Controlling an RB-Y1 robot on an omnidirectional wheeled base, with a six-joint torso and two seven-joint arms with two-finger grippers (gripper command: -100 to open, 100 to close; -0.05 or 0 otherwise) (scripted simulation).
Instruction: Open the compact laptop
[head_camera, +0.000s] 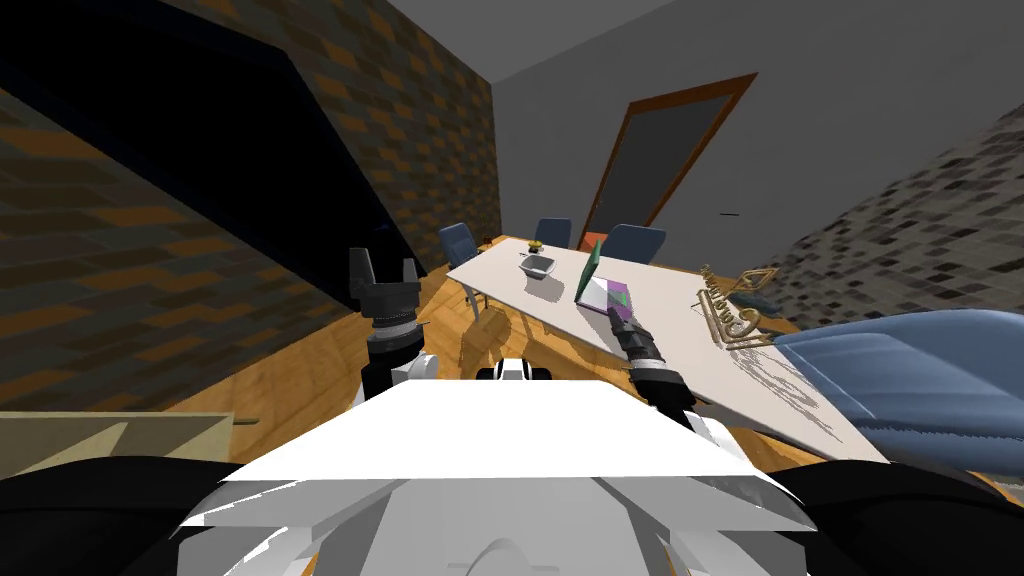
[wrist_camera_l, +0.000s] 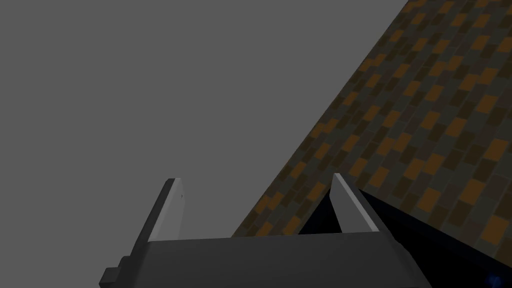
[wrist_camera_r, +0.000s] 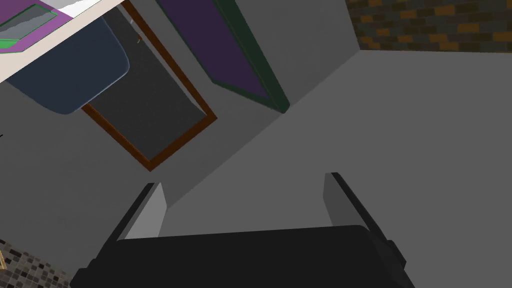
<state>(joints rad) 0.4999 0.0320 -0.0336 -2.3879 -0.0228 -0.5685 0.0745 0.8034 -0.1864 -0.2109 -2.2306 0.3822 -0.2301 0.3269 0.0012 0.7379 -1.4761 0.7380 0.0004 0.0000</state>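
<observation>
The compact laptop (head_camera: 597, 283) sits mid-counter (head_camera: 668, 335), right of a small white bowl (head_camera: 538, 266). Its green-backed lid (wrist_camera_r: 235, 50) stands steeply up from the purple-and-green base (wrist_camera_r: 22, 20), so the opening looks largely done, short of a last check or a little more tilt.

The right claw (head_camera: 613, 316) hovers just near of the laptop's near edge. Its wrist view shows the fingers spread wide with nothing between them. The left claw (head_camera: 384, 272) is raised well to the left, off the counter, equally wide and empty.

If the lid needs to go further, the next move calls for bringing a fingertip behind or under its free edge and pushing it away gently, while the light base is kept from sliding.

The hinge and the exact lid angle are too small to read in the head view. I cannot tell whether the right claw's tips touch the base. A blue chair (wrist_camera_r: 65, 75) beyond the counter edge is partly cut off.
</observation>
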